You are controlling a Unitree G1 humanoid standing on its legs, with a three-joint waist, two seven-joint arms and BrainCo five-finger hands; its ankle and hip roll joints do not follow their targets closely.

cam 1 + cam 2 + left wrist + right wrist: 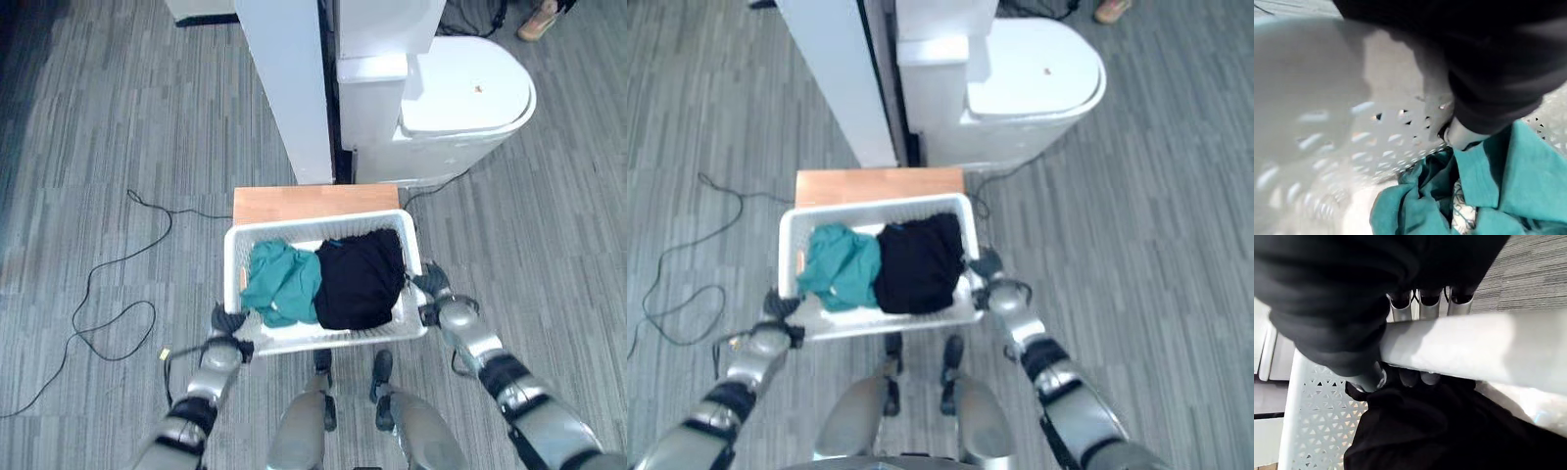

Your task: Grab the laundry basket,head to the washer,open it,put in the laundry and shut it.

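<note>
A white perforated laundry basket sits between my two hands, its far edge over the near side of a low wooden table. Inside lie a teal garment on the left and a black garment on the right. My left hand grips the basket's left rim, with its thumb inside against the wall beside the teal garment. My right hand holds the right rim, its fingers curled round it above the black garment.
Beyond the wooden table stands a white washer with a rounded lid, and a tall white panel to its left. A person's shoe shows at the far right. Grey plank floor spreads on both sides.
</note>
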